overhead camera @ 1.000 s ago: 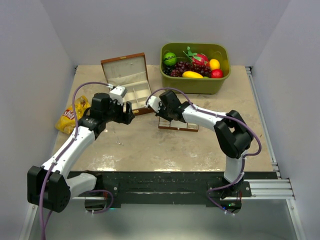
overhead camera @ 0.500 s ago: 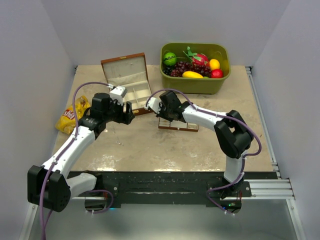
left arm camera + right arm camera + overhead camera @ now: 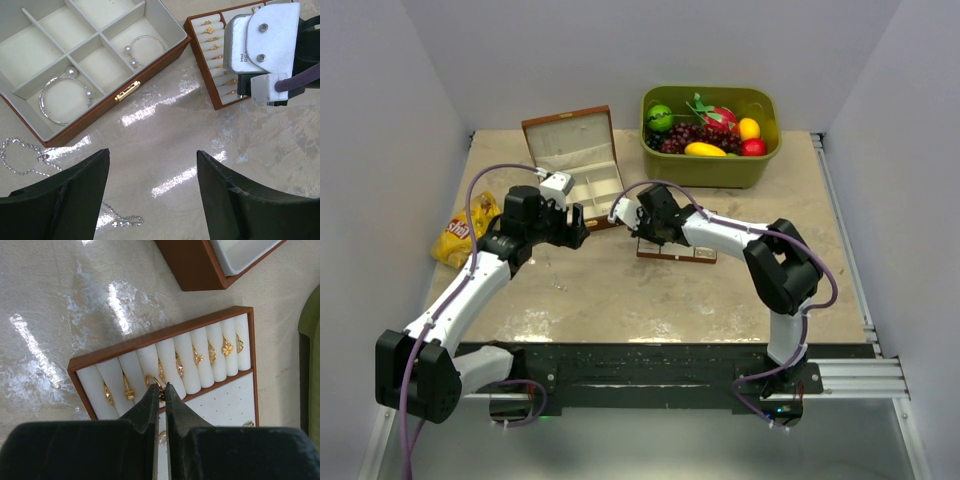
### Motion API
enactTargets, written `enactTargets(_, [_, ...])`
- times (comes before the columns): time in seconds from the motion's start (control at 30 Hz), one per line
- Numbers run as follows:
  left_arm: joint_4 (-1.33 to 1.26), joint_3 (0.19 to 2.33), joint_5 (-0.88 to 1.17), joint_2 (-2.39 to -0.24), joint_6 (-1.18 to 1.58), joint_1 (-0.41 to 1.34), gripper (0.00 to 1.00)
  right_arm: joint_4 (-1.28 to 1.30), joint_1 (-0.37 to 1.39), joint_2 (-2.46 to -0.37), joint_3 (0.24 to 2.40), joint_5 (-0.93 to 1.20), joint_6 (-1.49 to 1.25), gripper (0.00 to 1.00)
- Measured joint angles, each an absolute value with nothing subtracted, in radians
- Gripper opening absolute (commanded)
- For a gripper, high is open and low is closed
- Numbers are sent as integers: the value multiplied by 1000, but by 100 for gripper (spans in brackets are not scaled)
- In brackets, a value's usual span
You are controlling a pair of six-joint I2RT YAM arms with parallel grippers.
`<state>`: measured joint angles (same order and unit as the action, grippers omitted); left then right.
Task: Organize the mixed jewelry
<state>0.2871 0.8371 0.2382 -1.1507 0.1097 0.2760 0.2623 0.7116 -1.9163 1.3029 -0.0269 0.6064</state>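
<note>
My right gripper (image 3: 161, 386) is shut on a gold ring (image 3: 152, 377), right over the white rolls of the brown-edged ring tray (image 3: 150, 337); several more gold rings sit in the slots. In the top view this gripper (image 3: 642, 232) is at the tray's left end (image 3: 685, 256). My left gripper (image 3: 151, 152) is open and empty above bare table, near the box's front edge (image 3: 582, 225). The wooden box (image 3: 100, 112) holds two silvery hoops with pearls (image 3: 42, 100) (image 3: 150, 37). A fine silver chain (image 3: 15, 150) lies on the table left of my fingers.
A green bin (image 3: 710, 170) of fruit stands at the back right. A yellow snack packet (image 3: 465, 232) lies at the left edge. The open box (image 3: 575, 160) sits at the back left, its corner (image 3: 195, 270) close to the tray. A small chain piece (image 3: 122, 220) lies under the left gripper.
My right gripper has shifted slightly left over the ring tray. The left arm has not moved.
</note>
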Motion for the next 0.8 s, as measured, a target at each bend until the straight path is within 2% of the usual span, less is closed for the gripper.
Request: enactTargets(0.8, [287,837,238,-1162,108,276,73,245,731,-1930,1293,-44,622,0])
